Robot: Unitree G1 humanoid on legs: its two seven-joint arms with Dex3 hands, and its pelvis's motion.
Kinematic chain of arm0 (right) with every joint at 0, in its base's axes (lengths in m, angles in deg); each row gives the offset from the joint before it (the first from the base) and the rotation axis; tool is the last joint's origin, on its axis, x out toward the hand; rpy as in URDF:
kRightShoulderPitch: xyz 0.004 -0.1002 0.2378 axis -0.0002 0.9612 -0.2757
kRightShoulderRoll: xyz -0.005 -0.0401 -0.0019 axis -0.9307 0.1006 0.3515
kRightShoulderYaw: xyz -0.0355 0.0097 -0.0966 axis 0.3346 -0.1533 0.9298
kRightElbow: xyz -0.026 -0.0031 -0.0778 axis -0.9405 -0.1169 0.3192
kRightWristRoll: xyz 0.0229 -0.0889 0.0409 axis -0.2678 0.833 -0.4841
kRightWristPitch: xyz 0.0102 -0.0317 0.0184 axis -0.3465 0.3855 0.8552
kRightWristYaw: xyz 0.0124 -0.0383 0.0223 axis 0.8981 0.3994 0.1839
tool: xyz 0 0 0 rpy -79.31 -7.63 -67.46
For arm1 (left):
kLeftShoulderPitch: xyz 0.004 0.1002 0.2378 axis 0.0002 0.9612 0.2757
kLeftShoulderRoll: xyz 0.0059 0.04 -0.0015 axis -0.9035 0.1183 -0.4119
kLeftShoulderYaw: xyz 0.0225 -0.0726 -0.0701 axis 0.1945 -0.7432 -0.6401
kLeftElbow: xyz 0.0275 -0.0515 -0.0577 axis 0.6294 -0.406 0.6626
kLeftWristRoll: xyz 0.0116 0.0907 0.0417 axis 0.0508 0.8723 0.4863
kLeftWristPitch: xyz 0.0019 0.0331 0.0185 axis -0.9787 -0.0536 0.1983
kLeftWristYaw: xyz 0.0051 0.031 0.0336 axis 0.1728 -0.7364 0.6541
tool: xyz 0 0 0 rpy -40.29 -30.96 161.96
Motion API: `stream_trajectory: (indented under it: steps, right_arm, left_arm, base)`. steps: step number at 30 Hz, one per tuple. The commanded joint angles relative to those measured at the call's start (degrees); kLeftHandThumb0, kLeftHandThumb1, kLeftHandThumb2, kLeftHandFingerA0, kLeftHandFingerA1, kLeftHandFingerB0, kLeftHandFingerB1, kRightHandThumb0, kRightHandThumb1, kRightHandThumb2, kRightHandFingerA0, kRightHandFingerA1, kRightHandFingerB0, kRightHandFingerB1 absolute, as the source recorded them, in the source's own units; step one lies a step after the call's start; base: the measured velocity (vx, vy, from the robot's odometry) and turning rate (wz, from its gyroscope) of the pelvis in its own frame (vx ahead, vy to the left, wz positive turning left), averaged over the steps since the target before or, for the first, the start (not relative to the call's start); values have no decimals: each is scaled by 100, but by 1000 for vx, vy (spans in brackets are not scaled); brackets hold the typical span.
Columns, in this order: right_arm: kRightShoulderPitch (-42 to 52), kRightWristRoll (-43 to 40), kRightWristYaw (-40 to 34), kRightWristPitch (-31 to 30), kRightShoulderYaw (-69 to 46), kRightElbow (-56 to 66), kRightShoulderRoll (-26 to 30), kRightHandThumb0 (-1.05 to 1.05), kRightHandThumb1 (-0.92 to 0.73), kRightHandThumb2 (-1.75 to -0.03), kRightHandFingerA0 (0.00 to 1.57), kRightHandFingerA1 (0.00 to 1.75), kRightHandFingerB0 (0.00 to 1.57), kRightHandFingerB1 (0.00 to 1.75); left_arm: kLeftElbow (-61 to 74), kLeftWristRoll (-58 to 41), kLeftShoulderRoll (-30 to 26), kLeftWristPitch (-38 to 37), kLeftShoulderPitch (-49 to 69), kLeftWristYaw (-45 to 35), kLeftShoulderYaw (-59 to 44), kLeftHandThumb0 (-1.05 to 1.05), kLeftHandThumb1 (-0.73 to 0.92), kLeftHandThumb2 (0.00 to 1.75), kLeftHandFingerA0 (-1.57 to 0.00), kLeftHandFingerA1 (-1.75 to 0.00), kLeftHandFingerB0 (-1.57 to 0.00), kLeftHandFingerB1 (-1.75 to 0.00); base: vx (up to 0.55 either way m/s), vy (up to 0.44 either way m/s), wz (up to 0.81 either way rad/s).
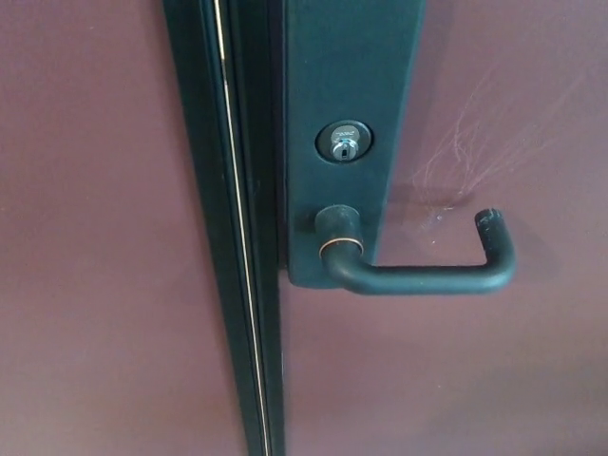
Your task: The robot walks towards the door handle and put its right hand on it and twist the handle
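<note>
**Matte black lever on a maroon door, no robot hand showing**

Neither robot hand, left or right, appears in the head view, so whether either is open or closed cannot be told. The door handle (418,275) sits just right of centre: a dark lever running level to the right from its round hub, ending in an upturned tip. Above it is a silver keyhole (343,142) in a dark lock plate (351,66). The maroon door (475,380) shows pale scratches. A dark door edge strip (237,237) runs down the left. The lever looks rigid and metal, probably sprung; gripping the straight bar near the upturned end should give the best leverage.
</note>
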Motion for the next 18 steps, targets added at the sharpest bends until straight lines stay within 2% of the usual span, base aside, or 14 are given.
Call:
stream_trajectory:
  steps: [1,4,7,9,11,13,18]
  right_arm:
    - [1383,-1039,699,-546,-881,3505,525,-18,-62,-58,56,49,50,43]
    - [1585,-1302,758,-628,-1239,4304,576,-17,-61,-57,55,50,51,44]
    - [1625,-1304,773,-743,-1283,4455,546,-17,-61,-57,55,50,51,44]
    - [1765,-1831,666,-977,-1798,5720,588,-20,-61,-58,54,52,52,50]
    - [1714,-2054,653,-1133,-2011,6116,636,-20,-61,-58,54,55,53,54]
    - [1749,-2373,678,-995,-2345,6308,649,-22,-59,-57,55,69,53,64]
    - [1364,-2778,520,-1010,-2579,6747,607,-25,-49,-68,57,81,54,73]
  left_arm:
    - [-1,26,-143,22,43,-19,-20,-30,62,58,-75,-51,-57,-43]
    - [-2,21,-174,10,75,-18,-32,-31,61,59,-76,-51,-56,-43]
    - [-2,23,-175,9,75,-19,-31,-31,61,59,-76,-51,-56,-43]
    - [3,-46,-204,53,17,-34,-100,-31,61,59,-75,-50,-57,-43]
    - [4,-79,-187,76,-49,-36,-134,-31,61,59,-75,-50,-57,-43]
    - [3,-21,-180,21,76,-17,-82,-31,61,59,-75,-50,-57,-43]
    - [-18,-6,-263,71,-22,-28,-85,-32,61,59,-75,-50,-57,-43]
  base:
    - [0,0,0]
    - [0,0,0]
    - [0,0,0]
    - [0,0,0]
    - [0,0,0]
    - [0,0,0]
    - [0,0,0]
